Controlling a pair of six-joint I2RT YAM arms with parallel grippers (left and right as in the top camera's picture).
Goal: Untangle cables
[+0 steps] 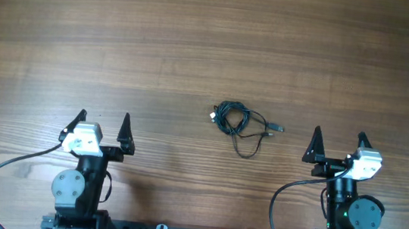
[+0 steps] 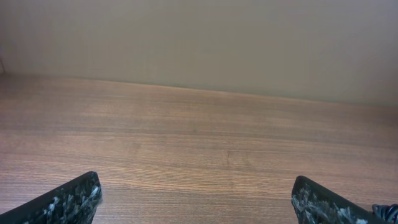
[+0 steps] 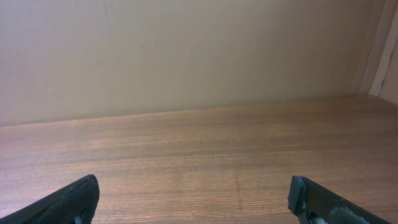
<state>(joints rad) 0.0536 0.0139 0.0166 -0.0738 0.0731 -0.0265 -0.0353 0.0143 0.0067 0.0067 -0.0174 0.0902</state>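
Ahead of the jaws the surface (image 1: 212,39) is matt, fine-grained brown wood; the thin cables (image 1: 233,119) look black and rubbery.

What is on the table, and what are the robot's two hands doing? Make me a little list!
table: brown wood
cables: one small black tangle, loose ends trailing to the right
cables' place: out in front, between the two hands, nothing touching them
left hand: open, empty, apart from the cables
right hand: open, empty, apart from the cables
untangling: not begun

cables (image 1: 231,118): black, one whitish plug | table (image 1: 197,37): brown woodgrain
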